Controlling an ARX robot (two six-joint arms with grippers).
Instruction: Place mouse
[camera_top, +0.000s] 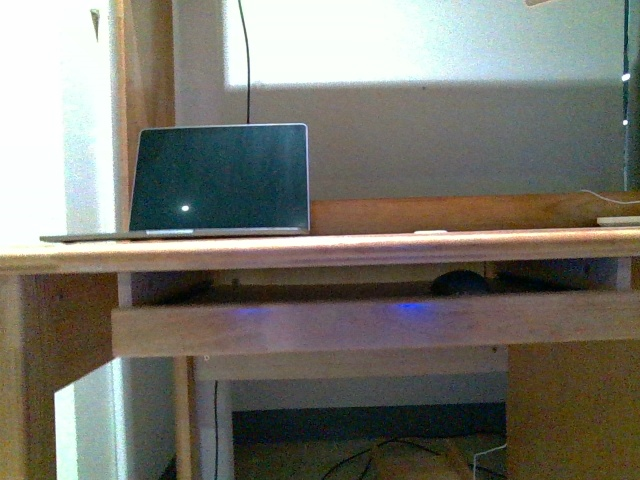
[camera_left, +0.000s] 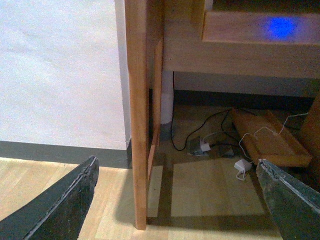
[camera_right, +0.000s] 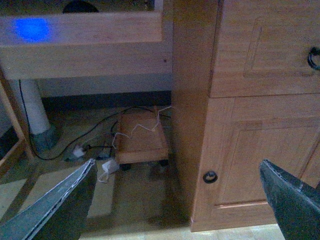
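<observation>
The mouse (camera_top: 460, 283) is a small dark rounded dome on the pull-out tray (camera_top: 370, 325) under the desk top, right of centre; its top also peeks over the tray in the right wrist view (camera_right: 80, 6). Neither arm shows in the front view. My left gripper (camera_left: 177, 200) is open and empty, low above the floor beside the desk's left leg (camera_left: 137, 115). My right gripper (camera_right: 177, 202) is open and empty, low in front of the desk's right-hand cabinet (camera_right: 250, 115).
An open laptop (camera_top: 220, 180) stands on the desk top (camera_top: 320, 250) at the left, with a flat white object (camera_top: 620, 221) at the far right. Cables and white adapters (camera_left: 243, 165) lie on the floor under the desk beside a low wooden trolley (camera_right: 142, 137).
</observation>
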